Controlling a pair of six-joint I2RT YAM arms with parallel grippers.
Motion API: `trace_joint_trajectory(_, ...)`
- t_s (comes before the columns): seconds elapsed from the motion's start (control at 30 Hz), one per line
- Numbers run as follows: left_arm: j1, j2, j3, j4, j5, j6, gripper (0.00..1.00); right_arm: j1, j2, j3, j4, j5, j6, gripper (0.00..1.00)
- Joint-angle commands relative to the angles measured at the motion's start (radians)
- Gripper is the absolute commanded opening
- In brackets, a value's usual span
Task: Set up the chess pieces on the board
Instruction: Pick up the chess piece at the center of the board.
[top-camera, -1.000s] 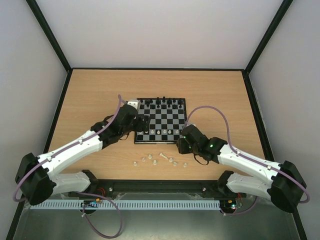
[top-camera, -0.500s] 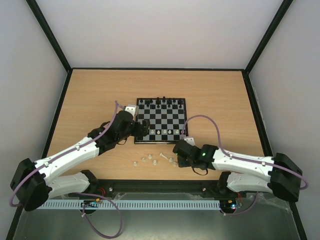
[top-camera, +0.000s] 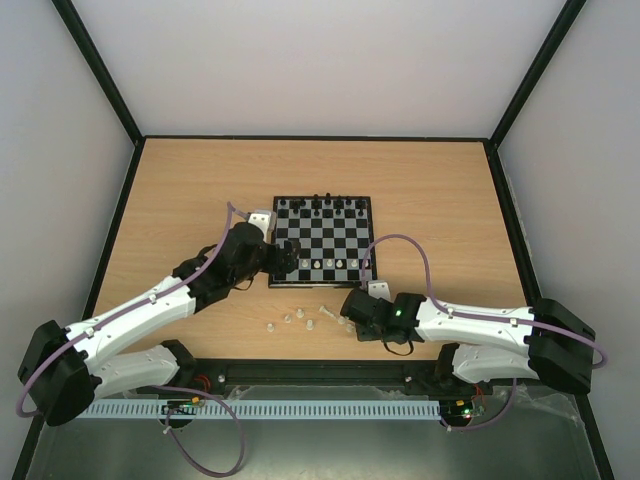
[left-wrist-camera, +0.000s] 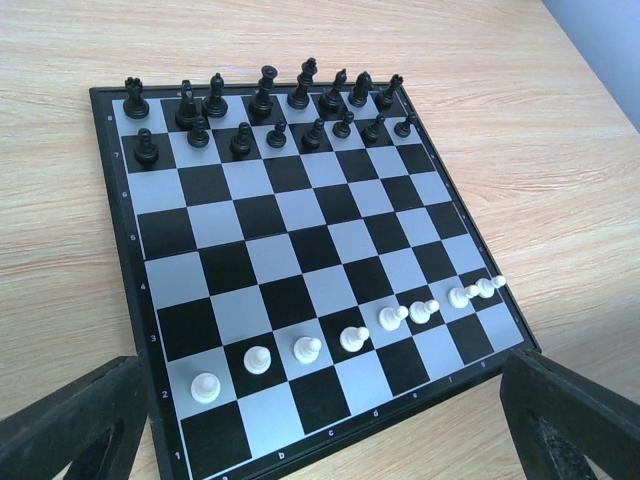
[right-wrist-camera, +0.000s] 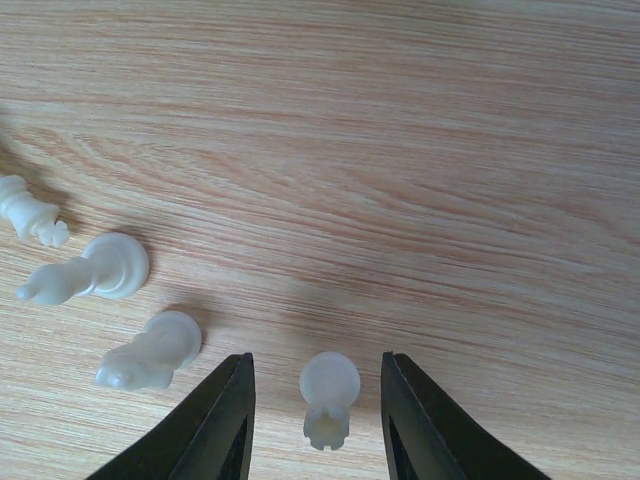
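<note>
Board: we see the board (top-camera: 325, 238) flat near the middle of the table (top-camera: 180, 190), with its black border all around.
Black pieces: the black pieces (left-wrist-camera: 262, 100) stand in two rows along the 12 o'clock edge of the board.
White pawns: in the left wrist view eight white pawns (left-wrist-camera: 306, 348) stand upright in one row, one row in from the 6 o'clock edge. The last row behind them has only bare squares where we can see it.
Loose chess pieces: the loose chess pieces (top-camera: 300, 316) are scattered on the wood at 6 o'clock from the board, apart from it.
Left gripper: the left gripper (top-camera: 283, 258) is at about 8 o'clock from the board centre, over its near left corner. Its fingers (left-wrist-camera: 70, 430) are wide apart and nothing is between them except the view of the board.
Right gripper: the right gripper (right-wrist-camera: 318, 365) is low over the table at 5 o'clock from the board, at the right end of the loose group. Its jaws are apart.
Notched piece: a whitish notched piece (right-wrist-camera: 329, 385) stands upright between the two fingers, with a small gap on each side. We see no contact.
Neighbours: two standing pieces and one lying piece (right-wrist-camera: 150, 352) rest at 9 to 10 o'clock from it, near but not touching it.
</note>
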Motion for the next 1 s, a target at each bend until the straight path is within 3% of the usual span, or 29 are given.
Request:
trace_joint_trajectory(0.0, 0.004, -0.008, -0.008, 0.016, 0.003, -0.003, 0.99, 0.011, -0.009, -0.021, -0.063, 0.014, 0.024, 0.35)
trace_joint_trajectory(0.33, 0.004, 0.002, -0.006, 0.016, -0.003, -0.004, 0.99, 0.015, -0.016, -0.037, -0.067, 0.008, 0.025, 0.3)
trace_joint_trajectory(0.7, 0.004, -0.005, -0.009, 0.015, 0.003, -0.004, 0.99, 0.014, 0.012, -0.03, -0.04, 0.02, 0.015, 0.11)
trace_joint_trajectory(0.97, 0.005, 0.003, -0.009, 0.019, -0.001, -0.004, 0.99, -0.006, -0.013, 0.073, -0.108, 0.09, -0.035, 0.09)
